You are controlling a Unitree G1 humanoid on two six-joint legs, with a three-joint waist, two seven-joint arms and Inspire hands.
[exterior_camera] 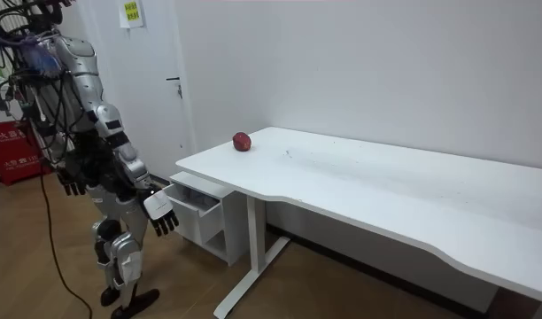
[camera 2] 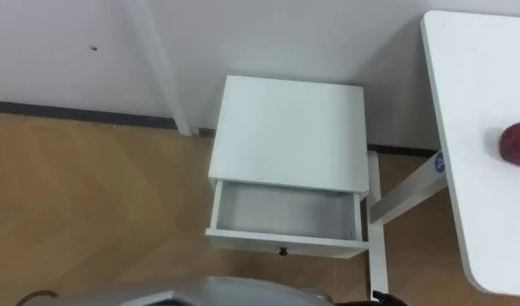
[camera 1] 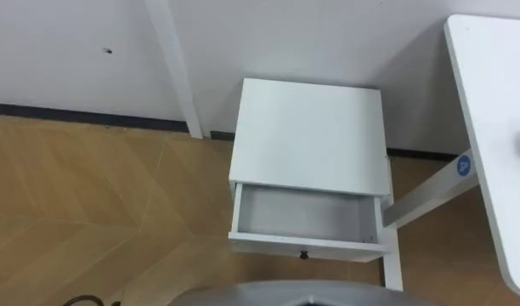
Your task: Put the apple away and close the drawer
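A red apple [camera 2: 519, 143] lies on the white table [camera 2: 472, 102] to my right, near the table's end [exterior_camera: 242, 142]. Straight ahead a white bedside cabinet [camera 1: 311, 132] stands against the wall. Its drawer [camera 1: 307, 217] is pulled out and has nothing in it, and a small dark knob [camera 1: 303, 253] sits on the drawer front. In the room view I stand upright facing the drawer [exterior_camera: 193, 197]. My right hand [exterior_camera: 165, 213] hangs just short of it with relaxed fingers. My left hand [exterior_camera: 72, 183] hangs at my side, fingers loose.
A slanted white table leg [camera 1: 421, 197] runs down beside the cabinet's right side. A white door frame [camera 1: 179, 76] meets the wooden floor [camera 1: 90, 212] left of the cabinet. In the room view a door [exterior_camera: 156, 89] and a red box [exterior_camera: 14, 151] stand behind me.
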